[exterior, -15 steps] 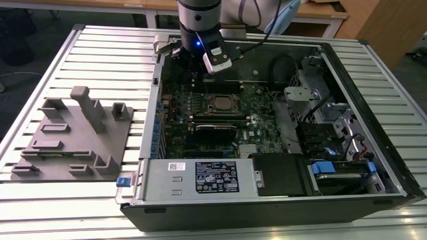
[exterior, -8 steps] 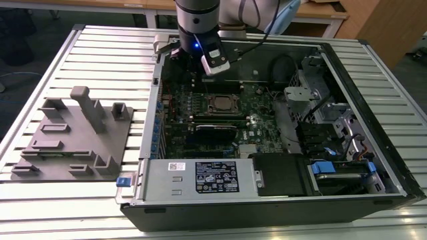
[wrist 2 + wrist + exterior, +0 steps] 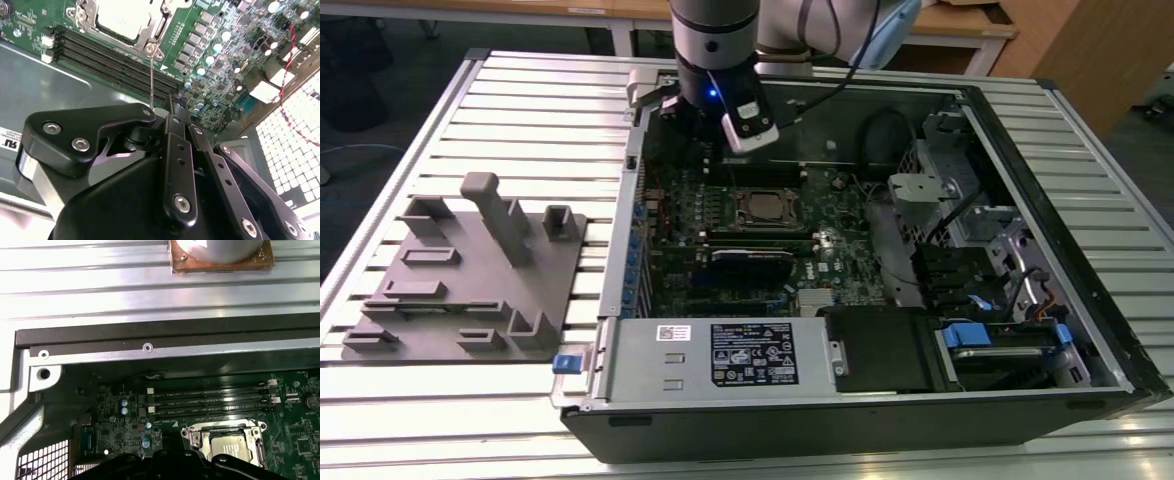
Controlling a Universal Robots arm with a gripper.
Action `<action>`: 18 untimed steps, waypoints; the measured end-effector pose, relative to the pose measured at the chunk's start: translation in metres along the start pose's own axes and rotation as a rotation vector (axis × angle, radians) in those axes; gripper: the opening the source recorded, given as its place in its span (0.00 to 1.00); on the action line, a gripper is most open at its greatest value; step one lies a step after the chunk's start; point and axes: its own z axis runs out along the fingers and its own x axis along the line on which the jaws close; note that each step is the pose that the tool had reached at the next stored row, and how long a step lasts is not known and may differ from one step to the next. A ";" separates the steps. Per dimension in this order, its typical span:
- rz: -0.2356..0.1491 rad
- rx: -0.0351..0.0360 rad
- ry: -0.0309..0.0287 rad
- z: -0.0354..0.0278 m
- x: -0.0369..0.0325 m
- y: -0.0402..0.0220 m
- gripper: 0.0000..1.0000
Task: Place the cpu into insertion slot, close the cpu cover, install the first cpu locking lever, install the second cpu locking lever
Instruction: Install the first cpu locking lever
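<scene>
The cpu [image 3: 763,207] lies in the insertion slot on the green motherboard [image 3: 841,235], its silvery top [image 3: 122,17] showing through the window of the cpu cover [image 3: 153,31], which lies flat over it. In the first wrist view the cpu [image 3: 233,448] sits inside the cover frame [image 3: 224,429]. A thin wire locking lever [image 3: 151,75] runs from the socket's corner up to my gripper [image 3: 167,112]. My gripper [image 3: 710,142] hangs inside the case, just behind the socket towards the case's far wall.
The open computer case [image 3: 1067,200] lies on a slatted metal table [image 3: 520,90]. Black memory slots [image 3: 115,62] run beside the socket. A grey fixture block [image 3: 467,275] stands at the exterior view's left. A power supply [image 3: 720,355] and drive bays [image 3: 987,340] fill the near side.
</scene>
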 end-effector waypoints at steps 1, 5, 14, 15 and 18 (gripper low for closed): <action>0.000 -0.0100 0.0008 0.0001 0.0001 -0.0003 0.11; 0.001 -0.0159 0.0013 0.0001 0.0002 -0.0006 0.11; 0.001 -0.0356 0.0031 0.0049 0.0008 -0.0020 0.11; 0.002 -0.0462 0.0039 0.0050 0.0007 -0.0020 0.11; 0.002 -0.0495 0.0042 0.0050 0.0008 -0.0020 0.11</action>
